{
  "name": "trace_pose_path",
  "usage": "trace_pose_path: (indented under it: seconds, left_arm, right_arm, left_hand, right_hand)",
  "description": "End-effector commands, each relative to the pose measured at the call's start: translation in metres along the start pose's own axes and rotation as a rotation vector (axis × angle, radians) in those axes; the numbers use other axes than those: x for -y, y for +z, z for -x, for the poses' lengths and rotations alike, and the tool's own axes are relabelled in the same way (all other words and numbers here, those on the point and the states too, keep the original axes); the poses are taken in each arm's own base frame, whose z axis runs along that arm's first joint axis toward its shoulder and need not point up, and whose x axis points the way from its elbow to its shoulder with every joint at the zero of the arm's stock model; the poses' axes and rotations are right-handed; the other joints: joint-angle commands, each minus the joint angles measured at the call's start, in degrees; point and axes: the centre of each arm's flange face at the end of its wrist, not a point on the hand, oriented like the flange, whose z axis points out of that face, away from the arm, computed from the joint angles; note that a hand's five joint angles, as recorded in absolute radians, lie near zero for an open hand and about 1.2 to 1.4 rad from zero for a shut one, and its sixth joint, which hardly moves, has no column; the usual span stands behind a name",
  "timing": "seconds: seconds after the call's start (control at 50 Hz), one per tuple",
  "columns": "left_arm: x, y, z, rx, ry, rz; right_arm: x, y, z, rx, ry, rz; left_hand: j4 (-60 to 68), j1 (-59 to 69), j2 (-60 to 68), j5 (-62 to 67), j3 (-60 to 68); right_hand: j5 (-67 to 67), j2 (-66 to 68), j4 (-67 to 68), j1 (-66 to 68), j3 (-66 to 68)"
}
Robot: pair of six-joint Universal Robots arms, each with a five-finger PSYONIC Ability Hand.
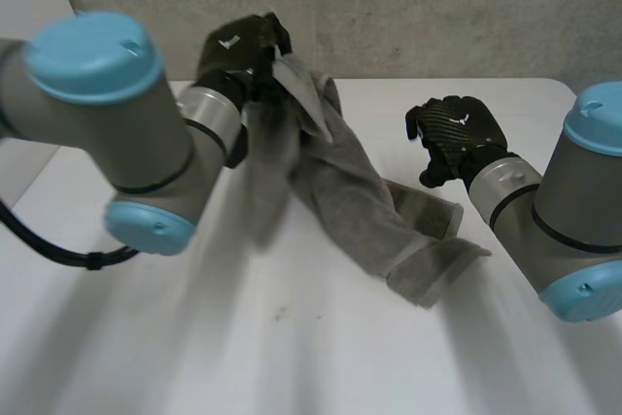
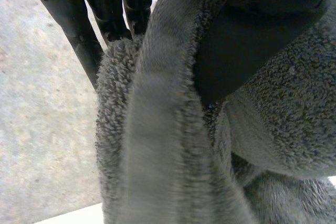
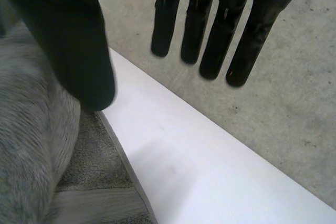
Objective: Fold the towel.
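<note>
White tabletop [image 1: 292, 347] carries a grey towel [image 1: 355, 196]: one end is raised off it, the other lies bunched on it. Left robot hand [image 1: 241, 53] is at the towel's raised end, fingers and thumb clamped on the cloth. Right robot hand [image 1: 457, 133] is near the towel's low end, fingers partly curled, holding nothing.

The towel [image 1: 340, 182] hangs from the left hand [image 1: 238, 51] above the back of the worktop [image 1: 292, 357]. It slopes down rightward, and its low end lies on the worktop. The right hand [image 1: 457, 133] hovers near the towel's right side.
</note>
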Motion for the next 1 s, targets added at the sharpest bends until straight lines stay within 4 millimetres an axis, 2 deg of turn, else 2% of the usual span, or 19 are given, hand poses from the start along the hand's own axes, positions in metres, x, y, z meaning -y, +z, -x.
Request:
trace_pose_path:
  seconds: [0.02, 0.16, 0.4, 0.5, 0.54, 0.56, 0.58, 0.6, 0.66, 0.7, 0.72, 0.76, 0.78, 0.8, 0.82, 0.86, 0.88, 0.92, 1.0]
  left_arm:
    - [-0.002, -0.035, 0.016, 0.041, 0.01, 0.131]
    - [-0.022, -0.069, 0.014, 0.004, 0.01, 0.246]
    - [0.006, -0.107, 0.007, -0.033, 0.007, 0.209]
    - [0.017, -0.113, 0.007, -0.037, 0.006, 0.179]
    - [0.02, -0.114, 0.007, -0.039, 0.006, 0.171]
    - [0.022, -0.113, 0.007, -0.037, 0.008, 0.163]
    - [0.022, -0.113, 0.007, -0.037, 0.008, 0.163]
    - [0.025, -0.111, 0.01, -0.03, 0.01, 0.154]
    - [0.032, -0.102, 0.022, 0.005, 0.016, 0.125]
    - [0.039, -0.096, 0.029, 0.019, 0.018, 0.099]
    - [0.048, -0.088, 0.035, 0.023, 0.02, 0.069]
    - [0.058, -0.079, 0.041, 0.021, 0.018, 0.035]
    - [0.073, -0.07, 0.045, 0.01, 0.023, -0.013]
    - [0.073, -0.07, 0.045, 0.009, 0.023, -0.014]
    - [0.086, -0.058, 0.049, 0.001, 0.026, -0.062]
    - [0.096, -0.044, 0.053, -0.002, 0.033, -0.115]
    - [0.107, -0.032, 0.057, 0.0, 0.034, -0.172]
    - [0.116, -0.022, 0.06, -0.004, 0.021, -0.21]
    - [0.107, 0.0, 0.07, -0.001, -0.041, -0.208]
  right_arm:
    - [-0.013, 0.006, -0.01, -0.025, 0.118, 0.047]
    - [-0.04, 0.01, -0.003, 0.11, 0.421, 0.259]
    - [-0.07, 0.027, 0.031, 0.292, 0.593, 0.377]
    - [-0.075, 0.035, 0.05, 0.325, 0.591, 0.381]
    - [-0.076, 0.04, 0.056, 0.337, 0.58, 0.374]
    - [-0.076, 0.04, 0.056, 0.337, 0.58, 0.374]
    - [-0.073, 0.043, 0.055, 0.343, 0.573, 0.355]
    - [-0.065, 0.049, 0.051, 0.326, 0.554, 0.315]
    - [-0.052, 0.058, 0.044, 0.29, 0.524, 0.251]
    - [-0.022, 0.073, 0.026, 0.199, 0.413, 0.115]
    - [-0.021, 0.073, 0.026, 0.199, 0.413, 0.114]
    - [0.023, 0.079, 0.005, 0.085, 0.246, -0.05]
    - [0.023, 0.079, 0.005, 0.084, 0.245, -0.051]
    - [0.051, 0.079, -0.006, 0.016, 0.157, -0.155]
    - [0.051, 0.079, -0.006, 0.015, 0.156, -0.156]
    - [0.109, 0.069, -0.028, -0.136, 0.025, -0.398]
    - [0.109, 0.069, -0.028, -0.136, 0.024, -0.399]
    - [0.153, 0.048, -0.04, -0.216, -0.018, -0.604]
    - [0.161, 0.029, -0.037, -0.199, -0.037, -0.649]
  left_hand:
    - [5.0, 7.2, 4.9, 5.8, 4.7]
    - [2.2, 4.4, 2.1, 2.9, 1.8]
    - [1.5, 3.7, 1.4, 2.2, 1.1]
    - [1.5, 3.7, 1.4, 2.2, 1.1]
    - [1.5, 3.7, 1.4, 2.2, 1.1]
    - [1.5, 3.7, 1.4, 2.2, 1.1]
    - [1.5, 3.7, 1.4, 2.2, 1.1]
    - [1.5, 3.7, 1.4, 2.2, 1.1]
    - [2.3, 4.5, 2.3, 3.1, 2.0]
    - [2.5, 4.7, 2.4, 3.2, 2.1]
    - [2.7, 4.9, 2.6, 3.4, 2.3]
    - [2.7, 4.9, 2.6, 3.4, 2.3]
    - [2.7, 4.9, 2.6, 3.4, 2.3]
    - [2.7, 4.9, 2.6, 3.4, 2.3]
    - [2.3, 4.5, 2.3, 3.1, 2.0]
    - [2.0, 4.2, 1.9, 2.7, 1.6]
    - [2.2, 4.4, 2.1, 2.9, 1.8]
    - [2.3, 4.5, 2.3, 3.1, 2.0]
    - [2.3, 4.5, 2.3, 3.1, 2.0]
  right_hand:
    - [-14.4, -12.7, -13.6, -7.5, -13.0]
    - [-27.4, -25.8, -26.7, -20.6, -26.1]
    - [-30.7, -29.0, -29.9, -23.9, -29.4]
    - [-25.6, -24.0, -24.9, -18.8, -24.3]
    - [2.9, 4.6, 3.7, 9.7, 4.3]
    - [3.1, 4.8, 3.9, 9.9, 4.5]
    - [28.3, 29.9, 29.0, 35.1, 29.6]
    - [39.1, 40.8, 39.9, 45.9, 40.5]
    - [39.2, 40.9, 40.0, 46.0, 40.6]
    - [39.2, 40.9, 40.0, 46.0, 40.6]
    - [39.2, 40.9, 40.0, 46.0, 40.6]
    - [39.2, 40.9, 40.0, 46.0, 40.6]
    - [39.2, 40.9, 40.0, 46.0, 40.6]
    - [39.2, 40.9, 40.0, 46.0, 40.6]
    - [39.2, 40.9, 40.0, 46.0, 40.6]
    - [39.2, 40.9, 40.0, 46.0, 40.6]
    - [39.2, 40.9, 40.0, 46.0, 40.6]
    - [39.2, 40.9, 40.0, 46.0, 40.6]
    - [39.2, 40.9, 40.0, 46.0, 40.6]
